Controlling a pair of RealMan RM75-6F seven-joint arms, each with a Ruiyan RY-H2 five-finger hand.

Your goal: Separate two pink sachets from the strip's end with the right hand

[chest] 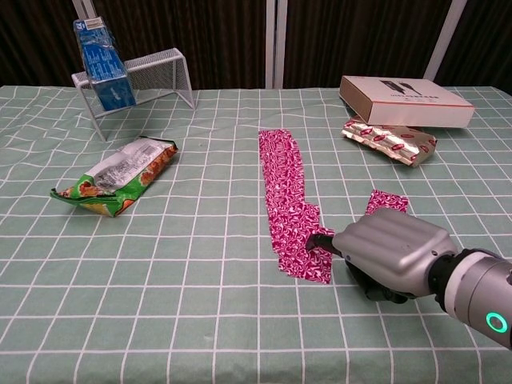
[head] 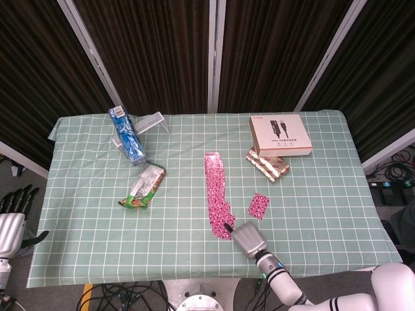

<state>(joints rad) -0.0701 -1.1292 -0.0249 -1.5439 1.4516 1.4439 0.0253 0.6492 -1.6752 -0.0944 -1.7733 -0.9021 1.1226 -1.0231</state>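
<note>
A long pink sachet strip (head: 216,191) (chest: 286,196) lies lengthwise in the middle of the green checked table. My right hand (head: 248,238) (chest: 392,252) sits at the strip's near end, on its right side, with its back to both cameras. A dark fingertip (chest: 317,239) lies on the last sachets and presses on them. The other fingers are curled under the palm and hidden. One loose pink sachet (head: 258,206) (chest: 387,200) lies just right of the strip, partly behind the hand in the chest view. My left hand (head: 11,217) hangs off the table's left edge, fingers apart, holding nothing.
A white box (head: 279,135) and a red-and-silver packet (head: 267,164) lie at the back right. A green snack bag (head: 143,186) lies left of centre. A blue carton (head: 126,135) leans on a wire rack (head: 150,122) at the back left.
</note>
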